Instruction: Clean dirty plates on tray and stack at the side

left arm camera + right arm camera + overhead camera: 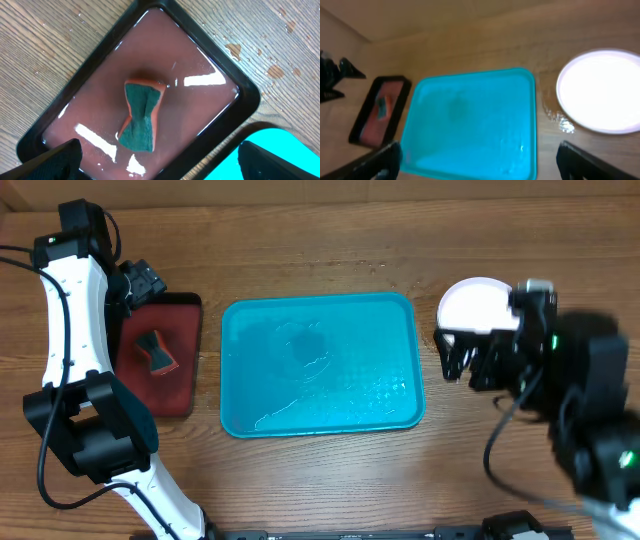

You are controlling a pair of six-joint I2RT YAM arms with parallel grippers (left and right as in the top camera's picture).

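Overhead view, left to right. Left of the tray (350, 395), the left gripper (142, 282) hovers over a red tray (185, 385), jaws wide and empty. A sponge (155, 352) lies in it, likely so its wet stays off the table. The tray lies flat, wet and bare, long axis left to right. Just right of it, a white plate (475, 305) sits face up; being round, it points nowhere. Any plates beneath are hidden. The right gripper (462, 360), right of the tray beside the plate, gapes wide, holding nothing.
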